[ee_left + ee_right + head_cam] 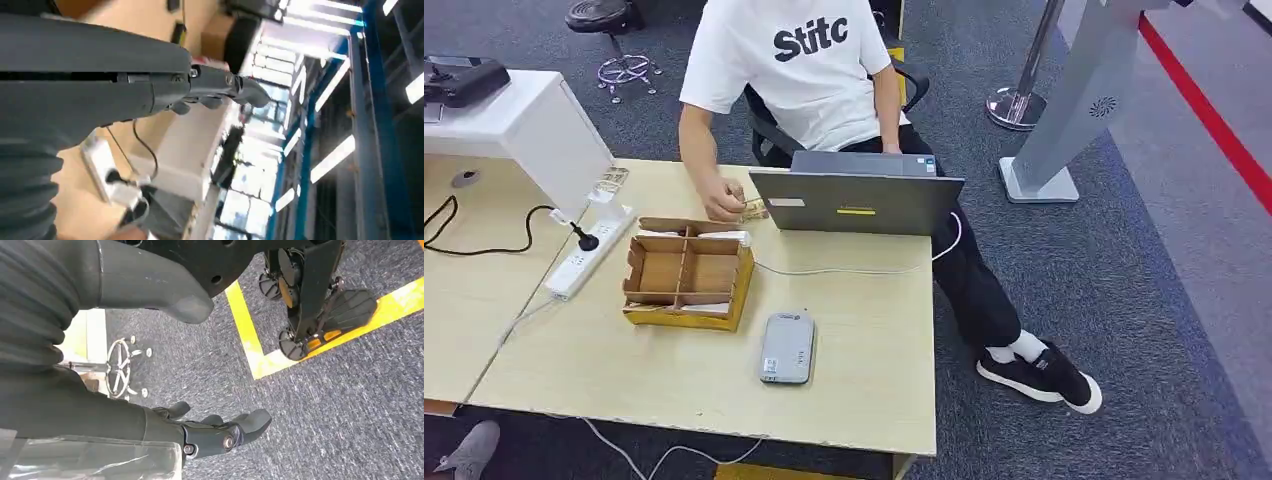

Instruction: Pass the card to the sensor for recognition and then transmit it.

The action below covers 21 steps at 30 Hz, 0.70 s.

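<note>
A grey card sensor (pixel 786 347) lies flat near the table's front edge. Behind it stands a cardboard box (pixel 687 273) with several compartments; white cards (pixel 724 237) lean along its far wall and more lie at its near wall. In the left wrist view my left hand (pixel 210 90) reaches out above the table with thumb and fingers stretched and nothing in it. In the right wrist view my right hand (pixel 200 385) hangs over the carpet, with its thumb (pixel 185 305) well apart from its dark fingers (pixel 225 432), holding nothing.
A person in a white shirt (pixel 794 70) sits behind an open grey laptop (pixel 859 195), one hand (pixel 722 203) on small items by the box. A power strip (pixel 584 258) and a white cabinet (pixel 534 125) stand at the left. A cable (pixel 844 268) crosses the table.
</note>
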{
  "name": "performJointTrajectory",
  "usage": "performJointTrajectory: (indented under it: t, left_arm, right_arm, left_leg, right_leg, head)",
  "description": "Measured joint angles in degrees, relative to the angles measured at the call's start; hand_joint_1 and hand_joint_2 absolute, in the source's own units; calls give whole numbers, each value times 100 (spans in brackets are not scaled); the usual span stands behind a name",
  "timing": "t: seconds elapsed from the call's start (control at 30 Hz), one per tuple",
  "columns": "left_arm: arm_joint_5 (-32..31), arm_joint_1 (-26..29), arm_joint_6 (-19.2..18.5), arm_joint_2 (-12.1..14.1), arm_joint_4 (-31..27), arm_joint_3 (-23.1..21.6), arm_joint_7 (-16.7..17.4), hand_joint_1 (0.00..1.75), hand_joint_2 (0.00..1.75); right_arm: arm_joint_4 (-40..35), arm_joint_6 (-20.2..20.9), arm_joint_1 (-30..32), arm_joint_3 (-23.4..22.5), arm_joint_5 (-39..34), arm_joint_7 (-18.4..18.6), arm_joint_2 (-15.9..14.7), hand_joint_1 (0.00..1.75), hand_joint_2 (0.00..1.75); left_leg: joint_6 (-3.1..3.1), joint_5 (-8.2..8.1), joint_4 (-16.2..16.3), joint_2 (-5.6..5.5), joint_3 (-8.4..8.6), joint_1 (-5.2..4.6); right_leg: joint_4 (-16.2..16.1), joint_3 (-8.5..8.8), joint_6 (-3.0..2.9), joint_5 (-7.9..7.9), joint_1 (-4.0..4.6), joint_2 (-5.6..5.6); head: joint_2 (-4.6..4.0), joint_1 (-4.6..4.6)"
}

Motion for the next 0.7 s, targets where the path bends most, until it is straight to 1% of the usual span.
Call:
performJointTrajectory:
  t: [0.03, 0.1, 0.13, 0.17, 0.2, 0.23, 0.27, 0.3, 0.33, 0.37, 0.4, 0.43, 0.47, 0.53, 0.6, 0.7]
  left_arm:
    - [112, -9, 186, -59, 44, 142, 147, 0, 175]
    - [256, -64, 748, -157, 315, 376, 446, 0, 175]
    - [172, -158, 949, -183, 661, 555, 531, 0, 175]
    - [32, -285, 1016, -186, 1049, 735, 540, 0, 175]
    - [-241, -437, 1061, -146, 1774, 1048, 498, 0, 175]
    - [-528, -555, 1158, -41, 2543, 1349, 437, 0, 175]
    - [-698, -643, 1247, 36, 3137, 1541, 365, 0, 175]
    - [-855, -740, 1333, 163, 3788, 1776, 362, 0, 175]
    - [-1019, -824, 1506, 248, 4474, 1928, 457, 0, 175]
    - [-1247, -881, 1793, 341, 5022, 2052, 628, 9, 175]
    - [-1504, -924, 2113, 379, 5463, 2108, 859, 173, 175]
    - [-1752, -979, 2418, 440, 5892, 2137, 1126, 173, 175]
    - [-2003, -1017, 2715, 481, 6322, 2152, 1492, 173, 175]
    - [-2543, -1085, 3064, 501, 6999, 2144, 2136, 173, 175]
    - [-2752, -1134, 3149, 490, 7458, 2128, 2325, 173, 175]
    - [-2822, -1186, 3171, 510, 7892, 2126, 2417, 173, 175]
  right_arm:
    - [7, -4, -3, -2, -9, 0, 2, 0, 175]
    - [11, -31, -3, -2, -35, 4, 7, 0, 175]
    - [15, -61, -3, 0, -42, 42, 17, 0, 175]
    - [20, -79, -3, 4, -42, 70, 20, 0, 175]
    - [22, -103, -6, 30, -42, 118, 33, 0, 175]
    - [22, -118, -8, 55, -48, 142, 37, 0, 175]
    - [22, -116, -7, 70, -57, 142, 50, 0, 175]
    - [26, -94, 0, 81, -66, 142, 52, 0, 175]
    - [28, -37, 3, 109, -66, 151, 52, 0, 175]
    - [31, 39, 2, 153, -46, 181, 52, 5, 175]
    - [35, 100, 1, 203, -16, 210, 52, 82, 175]
    - [35, 153, 0, 252, 31, 256, 52, 82, 175]
    - [37, 205, 1, 314, 74, 299, 52, 82, 175]
    - [39, 256, 4, 443, 142, 356, 52, 82, 175]
    - [50, 271, 9, 529, 146, 363, 52, 82, 175]
    - [68, 280, 20, 630, 144, 365, 52, 82, 175]
  left_leg:
    - [0, 0, 0, -2, 0, -1]
    - [1, 0, 0, -2, 3, -5]
    - [1, 0, 0, -3, 4, -6]
    - [3, 1, -1, -13, 4, -10]
    - [3, 1, -1, -16, 6, -12]
    - [1, 0, -1, -6, 10, -8]
    - [0, -1, -1, -2, 12, -7]
    - [1, -1, -1, -3, 14, -8]
    - [1, 0, -1, -9, 13, -7]
    - [1, 0, -1, -10, 13, -8]
    - [1, 0, -1, -11, 13, -9]
    - [2, 0, -1, -10, 12, -10]
    - [2, 0, 0, -10, 12, -10]
    - [2, 0, 2, -10, 11, -12]
    - [3, -1, 3, -9, 11, -12]
    - [3, -1, 4, -9, 12, -12]
  right_leg:
    - [0, 11, 0, 0, -1, -2]
    - [-1, 19, -1, 1, -3, -4]
    - [-1, 24, 0, 1, -4, -5]
    - [-2, 27, 0, 1, -6, -14]
    - [-1, 27, 0, 0, -7, -16]
    - [-2, 25, 0, 0, -4, -10]
    - [-2, 25, -2, 1, -5, -8]
    - [-2, 24, -1, 1, -6, -8]
    - [-2, 24, -1, 1, -5, -12]
    - [-3, 19, -1, 1, -6, -13]
    - [-3, 20, 0, 1, -7, -14]
    - [-3, 22, 0, 1, -7, -15]
    - [-4, 19, 0, 1, -7, -15]
    - [-6, 17, 0, 1, -9, -15]
    - [-6, 17, 1, 2, -9, -14]
    - [-6, 24, 1, 2, -8, -14]
  head:
    - [0, 2]
    - [0, 2]
    - [0, 0]
    - [0, 2]
    - [0, 11]
    - [0, 9]
    - [0, 9]
    - [0, -2]
    - [0, -13]
    - [0, 0]
    - [0, -2]
    - [0, -2]
    - [0, 0]
    - [0, 0]
    - [0, 2]
    - [0, 2]
